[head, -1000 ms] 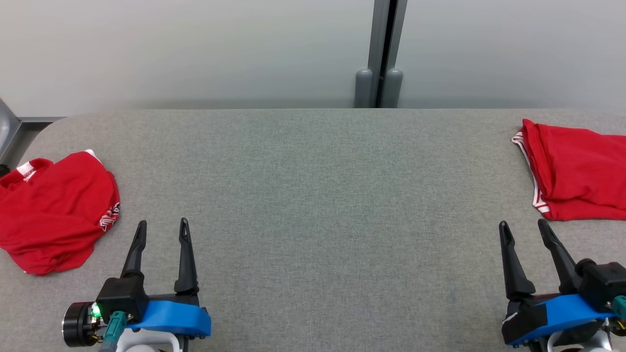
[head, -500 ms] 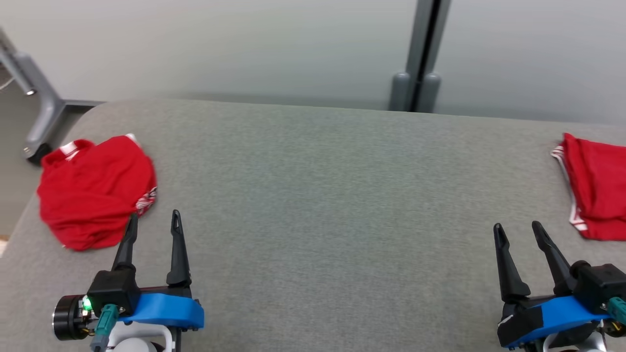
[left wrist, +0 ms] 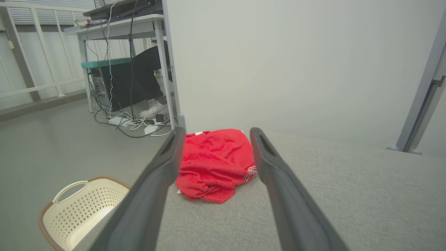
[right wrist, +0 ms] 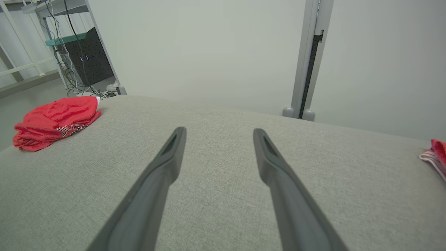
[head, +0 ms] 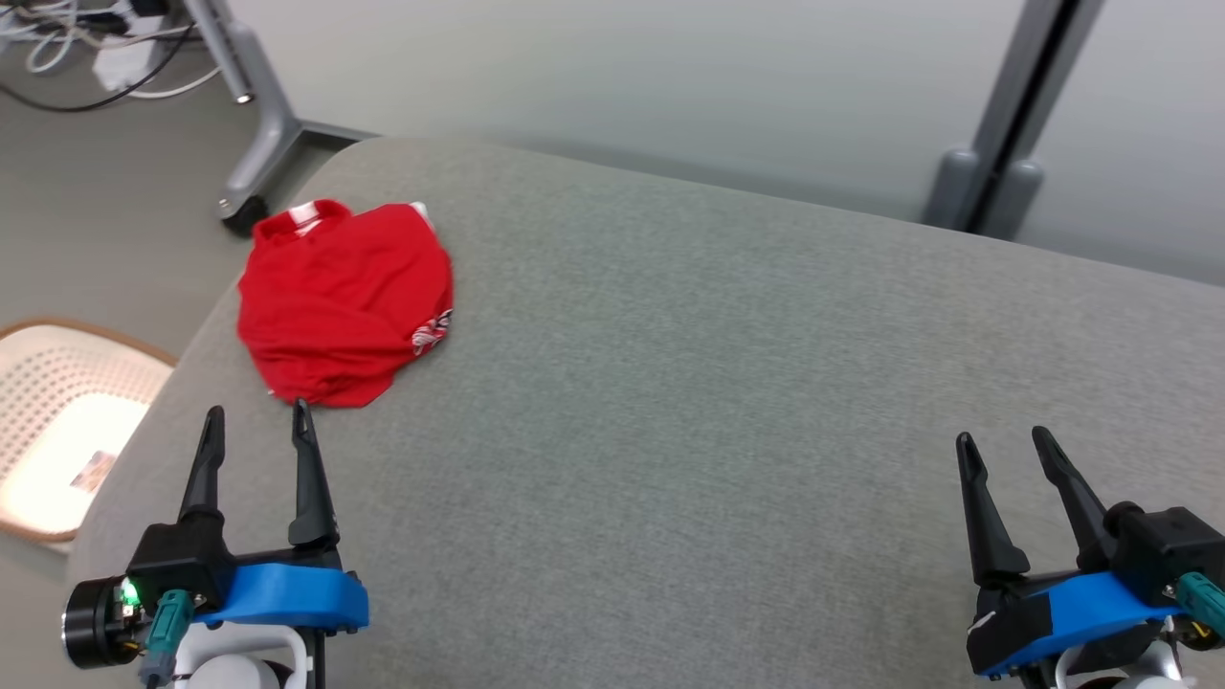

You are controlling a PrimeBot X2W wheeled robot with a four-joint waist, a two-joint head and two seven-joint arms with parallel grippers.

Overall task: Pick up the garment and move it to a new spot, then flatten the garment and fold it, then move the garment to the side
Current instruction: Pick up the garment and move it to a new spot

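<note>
A crumpled red garment [head: 340, 304] with white trim lies bunched near the left end of the grey fabric table [head: 727, 383]. My left gripper [head: 256, 423] stands open just in front of it, fingertips a little short of its near edge. In the left wrist view the garment [left wrist: 216, 164] lies straight ahead between the open fingers [left wrist: 156, 188]. Far off at the lower right, my right gripper [head: 1000, 445] is open over bare table. The right wrist view has the garment [right wrist: 57, 122] at the far left.
A cream laundry basket [head: 57, 421] stands on the floor beside the table's left end. A grey desk leg [head: 254, 124], cables and a person's shoe [left wrist: 153, 109] lie beyond. The edge of another red cloth [right wrist: 435, 153] shows at the table's right end.
The head camera has turned left, bringing the garment toward the middle and the basket into view; the red cloth at the right has left the picture. Both grippers stay open.
</note>
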